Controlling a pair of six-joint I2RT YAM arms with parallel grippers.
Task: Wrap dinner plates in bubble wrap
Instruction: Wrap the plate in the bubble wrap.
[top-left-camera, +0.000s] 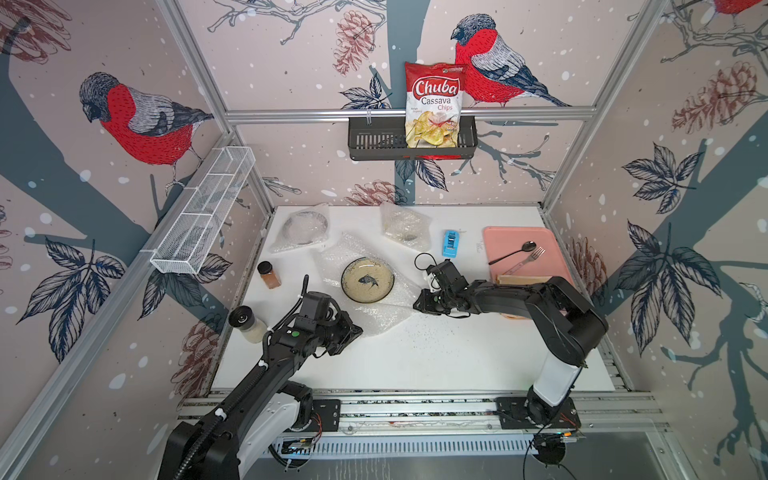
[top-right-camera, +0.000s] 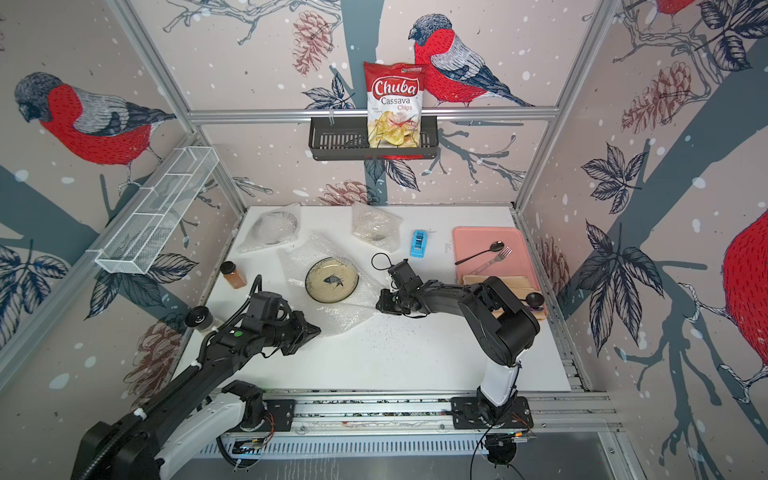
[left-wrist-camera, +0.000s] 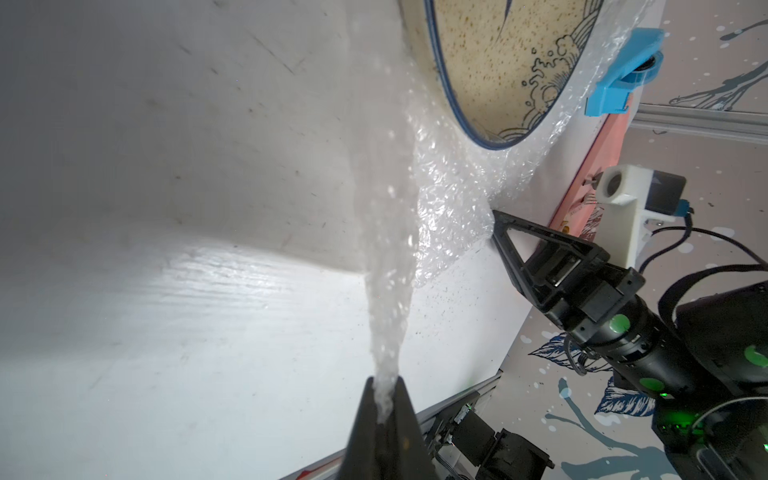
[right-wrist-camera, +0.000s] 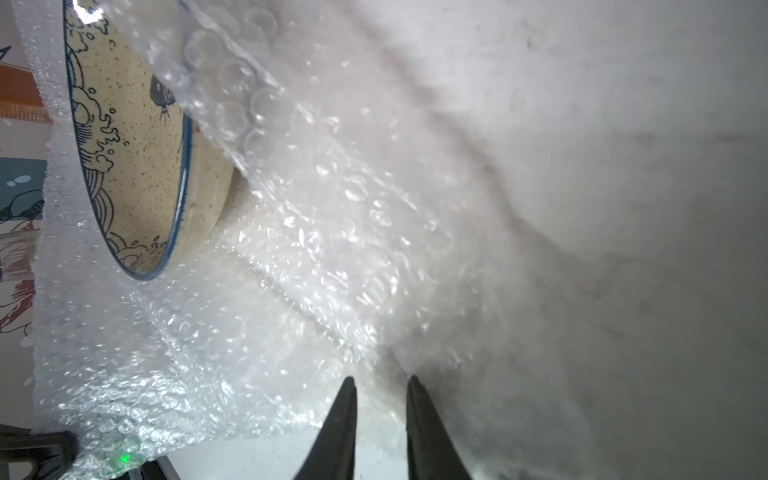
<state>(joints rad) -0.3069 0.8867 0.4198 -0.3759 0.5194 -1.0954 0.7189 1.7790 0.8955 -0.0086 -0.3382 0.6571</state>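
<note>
- Grip first: the left jaws are closed tight on a gathered corner of the bubble wrap (left-wrist-camera: 384, 332), which runs taut from them toward the fish plate (left-wrist-camera: 498, 62).
- The right jaws stand a narrow gap apart at the sheet's other near corner, tips touching its edge. I cannot tell whether any film sits between them.
- The sheet (top-left-camera: 376, 320) lies on the table (top-left-camera: 436, 357) under the fish plate (top-left-camera: 367, 279), with its margin showing past the rim and widest on the side nearest the arms.
- The fish plate sits face up and uncovered, with its dark rim fully in view in both top views.
- The left jaws reach in low from the plate's near left and the right jaws from its near right. They are well apart, with the sheet's near edge between them.
- On the near side of the sheet the table is bare white to its front edge, apart from fine dark specks.
- Beyond the plate lie a wrapped plate (top-left-camera: 305, 227), close to the sheet's far left edge, and a second wrapped plate (top-left-camera: 405, 226) to the far right.
- Right of the plate is a blue tape dispenser (top-left-camera: 449, 243), then a pink tray (top-left-camera: 515, 232) along the table's right edge.
- Left of the plate, a spice jar (top-left-camera: 269, 275) stands just off the sheet, and a white-filled jar (top-left-camera: 249, 326) stands at the table's left edge.
</note>
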